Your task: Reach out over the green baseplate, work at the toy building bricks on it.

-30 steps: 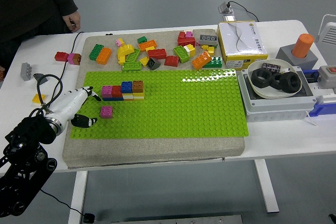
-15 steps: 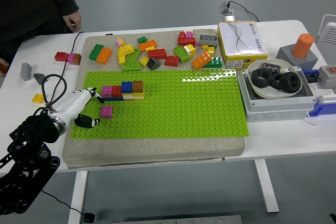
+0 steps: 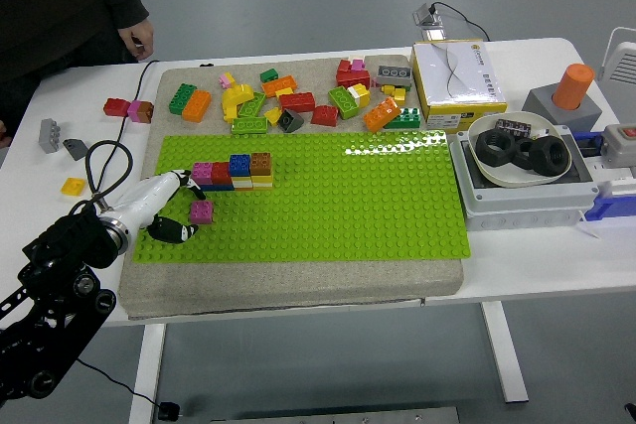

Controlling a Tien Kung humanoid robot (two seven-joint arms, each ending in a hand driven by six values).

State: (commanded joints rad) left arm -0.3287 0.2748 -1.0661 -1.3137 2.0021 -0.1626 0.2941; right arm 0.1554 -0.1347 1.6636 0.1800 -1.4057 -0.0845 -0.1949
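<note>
left hand (image 3: pixel 164 208): over left edge of green baseplate (image 3: pixel 328 196), fingers loosely spread, grasping nothing | loose pink brick (image 3: pixel 202 212): on baseplate, just right of fingertips, contact unclear | brick row (image 3: pixel 233 172): pink-red-blue-brown, just beyond hand | loose bricks (image 3: pixel 298 96): far mat, close together

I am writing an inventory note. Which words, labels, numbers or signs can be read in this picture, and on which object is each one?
No text can be read.
White and yellow box: dark print on its top, too small and blurred to read.
Toy bricks and green baseplate: no print visible.
</note>
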